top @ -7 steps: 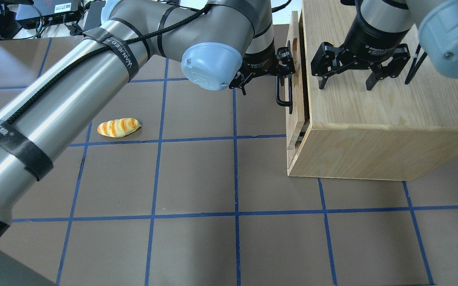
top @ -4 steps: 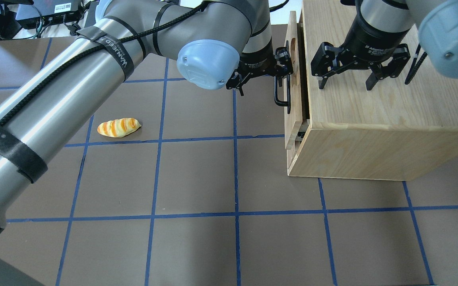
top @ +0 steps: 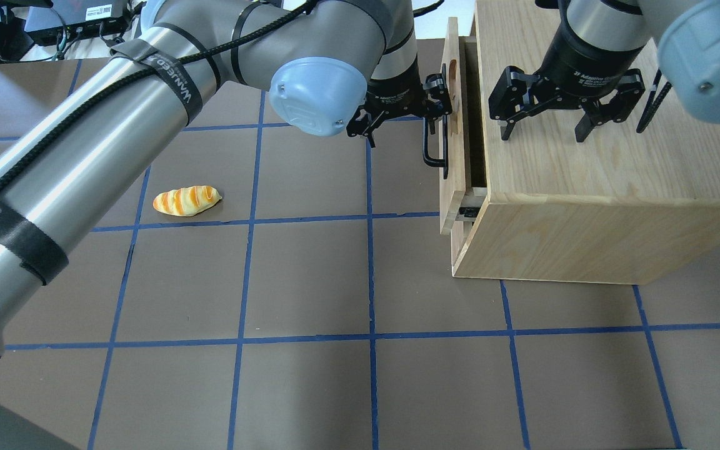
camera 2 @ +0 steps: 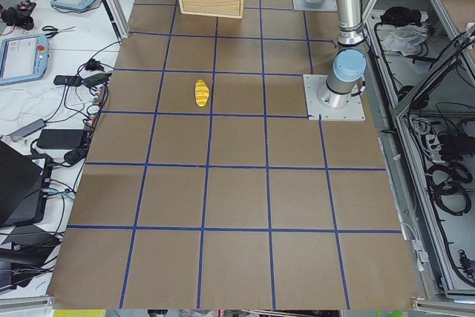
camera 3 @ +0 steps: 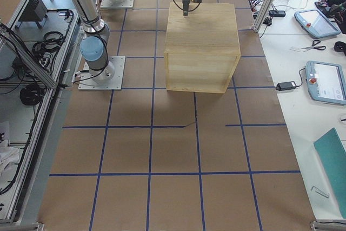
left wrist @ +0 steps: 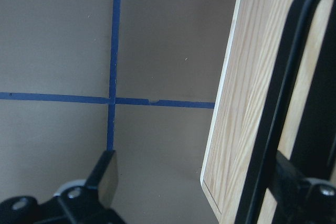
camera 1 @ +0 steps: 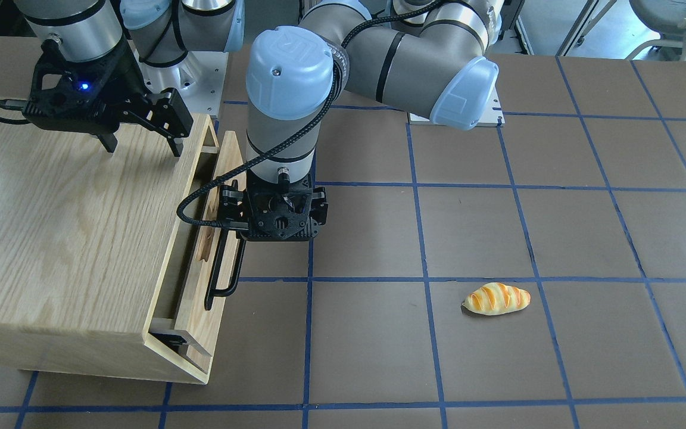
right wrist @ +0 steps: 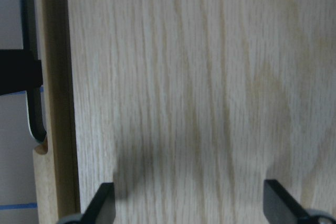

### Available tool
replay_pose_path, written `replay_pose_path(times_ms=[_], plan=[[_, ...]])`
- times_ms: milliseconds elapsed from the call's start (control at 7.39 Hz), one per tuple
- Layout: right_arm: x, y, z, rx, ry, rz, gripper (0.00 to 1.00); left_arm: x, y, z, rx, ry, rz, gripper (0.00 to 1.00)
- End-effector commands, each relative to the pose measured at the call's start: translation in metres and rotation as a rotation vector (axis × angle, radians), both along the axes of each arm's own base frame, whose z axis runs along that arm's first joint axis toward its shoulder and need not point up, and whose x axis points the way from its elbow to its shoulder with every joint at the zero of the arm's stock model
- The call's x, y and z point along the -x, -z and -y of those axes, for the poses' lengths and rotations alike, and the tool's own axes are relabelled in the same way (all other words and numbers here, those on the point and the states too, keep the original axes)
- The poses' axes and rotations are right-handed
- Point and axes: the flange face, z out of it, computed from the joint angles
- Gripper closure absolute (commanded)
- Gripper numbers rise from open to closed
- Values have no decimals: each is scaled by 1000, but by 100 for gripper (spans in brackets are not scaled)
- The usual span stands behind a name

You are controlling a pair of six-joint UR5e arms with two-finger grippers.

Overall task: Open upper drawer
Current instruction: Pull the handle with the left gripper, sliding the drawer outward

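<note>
The upper drawer is a pale-wood box with a flat front panel and stands out a little from the cabinet. Its black bar handle also shows in the front view and the left wrist view. My left gripper points down in front of the panel. It is open, with one finger hooked behind the handle and the other out over the table. My right gripper is open, fingertips on the cabinet top.
A toy bread roll lies on the brown table left of the cabinet, also in the front view. A lower drawer front sits shut under the upper one. Blue tape lines grid the table.
The left gripper has moved left, away from the cabinet, with the handle. The upper drawer has slid out further and a wider gap shows. The right gripper has not moved.
</note>
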Motion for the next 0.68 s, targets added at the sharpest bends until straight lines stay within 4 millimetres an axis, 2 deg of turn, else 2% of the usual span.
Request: replay_pose_path(times_ms=[0,271,541], plan=[[0,0,0,0,0,-1,0,-19,0,9,-6,-26,28,0],[0,0,0,0,0,-1,0,-35,-4,13,-17,-51,30,0],[0,0,0,0,0,-1,0,-38,-4,10,-27,-52,38,0]])
